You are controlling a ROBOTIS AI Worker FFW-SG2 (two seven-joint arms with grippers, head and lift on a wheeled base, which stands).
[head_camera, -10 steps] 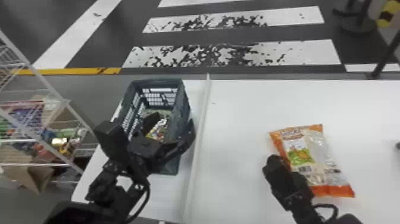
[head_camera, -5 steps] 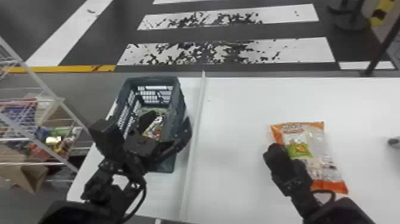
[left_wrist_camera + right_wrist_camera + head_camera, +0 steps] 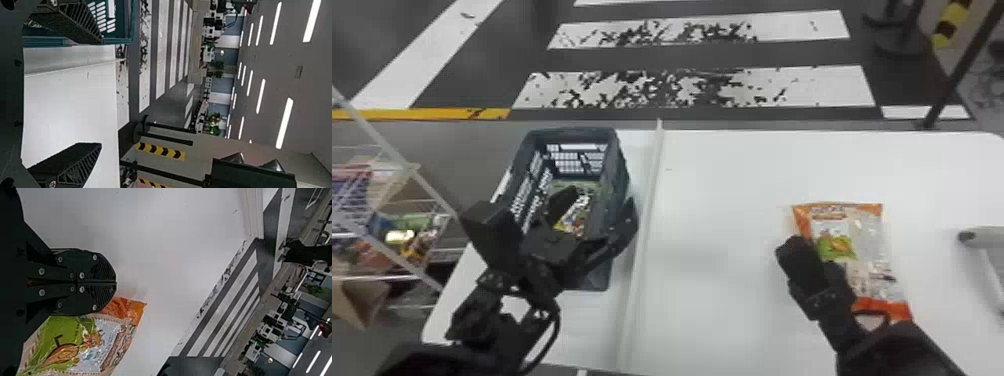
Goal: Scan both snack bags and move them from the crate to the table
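Black left gripper (image 3: 602, 200) is over the near part of the dark blue-green plastic crate (image 3: 621, 165), jaws spread wide, nothing between them; its arm slants up from the bottom edge. Right gripper (image 3: 789, 245) hovers at the near-left side of the orange snack bag (image 3: 869, 250), jaws closed together, empty; arm angles inward from the lower right. Fingers ribbed, wedge-shaped. That bag lies flat on the smooth white table (image 3: 722, 175), film crinkly and shiny, orange ends, clear middle. Glossy multicoloured packet (image 3: 577, 217) sits inside the crate, lattice walls around it.
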